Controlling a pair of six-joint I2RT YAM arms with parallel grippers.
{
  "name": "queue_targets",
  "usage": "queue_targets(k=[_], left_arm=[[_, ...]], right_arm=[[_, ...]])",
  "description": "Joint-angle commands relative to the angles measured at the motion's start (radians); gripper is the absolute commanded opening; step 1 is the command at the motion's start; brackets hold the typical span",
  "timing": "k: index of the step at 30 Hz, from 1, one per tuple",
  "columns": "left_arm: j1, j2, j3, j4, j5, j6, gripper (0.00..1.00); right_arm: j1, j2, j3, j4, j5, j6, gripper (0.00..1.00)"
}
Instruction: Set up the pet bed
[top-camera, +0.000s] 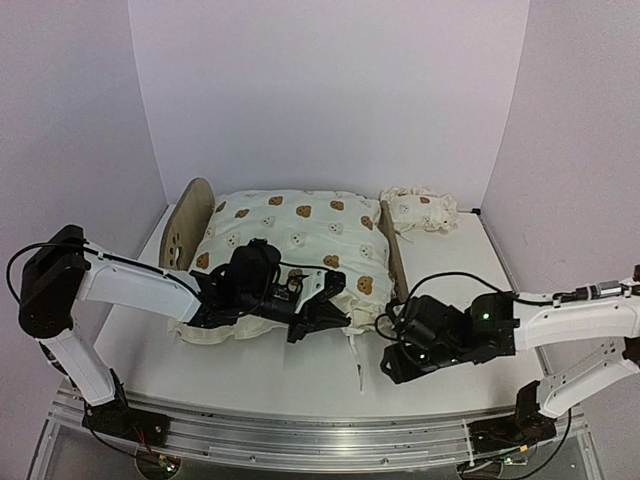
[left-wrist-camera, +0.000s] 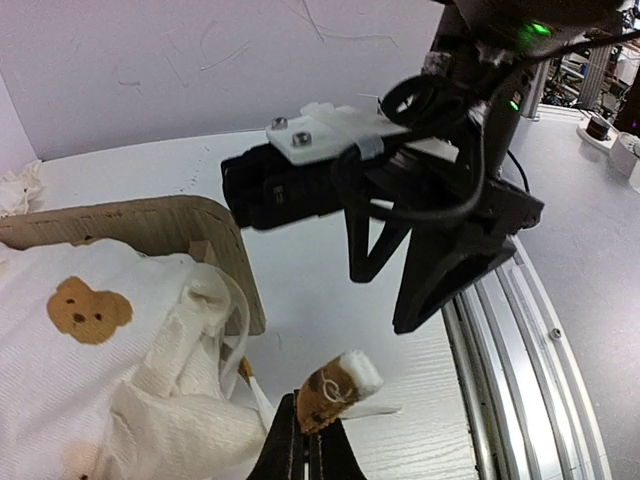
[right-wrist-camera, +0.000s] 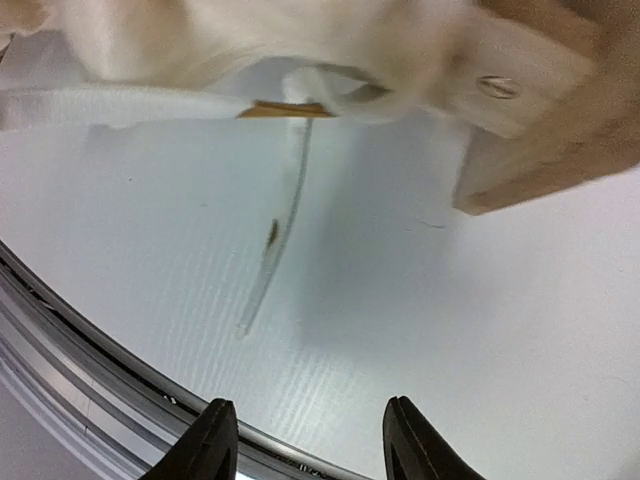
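The pet bed (top-camera: 190, 222) lies across the table with its wooden headboard at the left. A cream bear-print cushion (top-camera: 295, 240) covers it. The small matching pillow (top-camera: 420, 208) lies behind the bed's right end. My left gripper (left-wrist-camera: 310, 428) is shut on the brown-and-white end of a cushion tie (left-wrist-camera: 340, 388), just off the bed's near corner (left-wrist-camera: 150, 222). My right gripper (right-wrist-camera: 310, 440) stands open over bare table, with nothing between its fingers. A second loose tie (right-wrist-camera: 280, 240) lies ahead of it, below the cushion edge (right-wrist-camera: 250, 40) and the wooden frame (right-wrist-camera: 560, 140).
A metal rail (top-camera: 300, 430) runs along the table's near edge, close under both grippers. The right arm's wrist (left-wrist-camera: 440, 200) hangs just in front of my left gripper. White walls close in the back and both sides.
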Motion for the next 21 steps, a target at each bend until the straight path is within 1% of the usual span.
queue_targets(k=[1, 6, 9, 11, 14, 16, 18, 21], left_arm=[[-0.004, -0.057, -0.054, 0.071, 0.006, -0.004, 0.0], [-0.002, -0.068, -0.127, 0.137, -0.024, -0.016, 0.0], [-0.002, -0.057, -0.137, 0.148, -0.026, -0.043, 0.0], [-0.002, -0.051, -0.156, 0.192, -0.013, -0.044, 0.0], [-0.002, -0.047, -0.192, 0.257, -0.001, -0.043, 0.0], [-0.002, -0.045, -0.205, 0.275, -0.004, -0.04, 0.0], [-0.002, -0.045, -0.217, 0.28, -0.002, -0.032, 0.0], [-0.002, -0.038, -0.23, 0.298, 0.008, -0.025, 0.0]], right_arm=[[0.085, 0.124, -0.008, 0.251, 0.157, 0.056, 0.49], [0.109, 0.269, 0.042, 0.267, 0.204, 0.129, 0.47], [0.119, 0.317, 0.03, 0.266, 0.224, 0.199, 0.45], [0.12, 0.342, 0.014, 0.284, 0.221, 0.236, 0.44], [0.12, 0.392, -0.016, 0.37, 0.161, 0.249, 0.42], [0.12, 0.413, -0.024, 0.392, 0.134, 0.27, 0.37], [0.12, 0.415, -0.039, 0.392, 0.124, 0.312, 0.3], [0.12, 0.394, -0.08, 0.384, 0.117, 0.361, 0.11]])
